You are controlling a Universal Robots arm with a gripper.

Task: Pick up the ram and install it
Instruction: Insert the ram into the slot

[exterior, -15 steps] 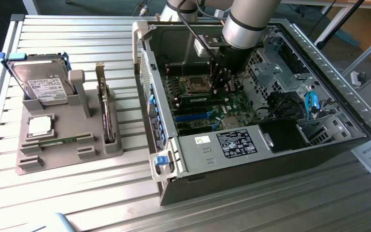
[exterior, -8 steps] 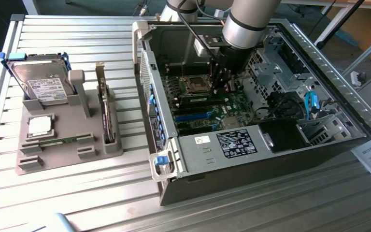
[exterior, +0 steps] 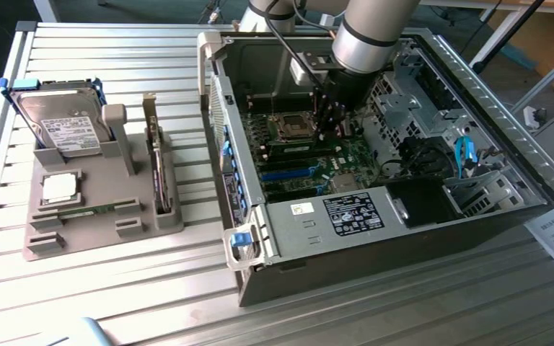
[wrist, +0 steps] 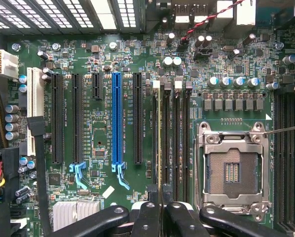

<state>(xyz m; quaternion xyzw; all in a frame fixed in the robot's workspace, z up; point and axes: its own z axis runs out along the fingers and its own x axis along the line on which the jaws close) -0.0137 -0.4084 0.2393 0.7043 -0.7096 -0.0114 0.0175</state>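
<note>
In the wrist view the ram (wrist: 159,143) shows edge-on as a thin yellow-green line running along the first memory slot, beside the empty black slots (wrist: 176,143). My gripper (wrist: 159,193) is shut on it, one black finger (wrist: 148,207) on each side of its near end. I cannot tell whether the stick is seated in the slot or just above it. In the exterior view the gripper (exterior: 331,130) reaches down inside the open computer case (exterior: 257,238), right next to the processor socket (exterior: 291,128).
The processor socket (wrist: 234,170) is open and bare. Blue and black expansion slots (wrist: 117,118) lie beside the memory slots. Left of the case a grey fixture (exterior: 41,245) holds a hard drive (exterior: 66,130), a silver processor chip (exterior: 58,187), an upright card (exterior: 161,173) and a thin green strip (exterior: 86,211).
</note>
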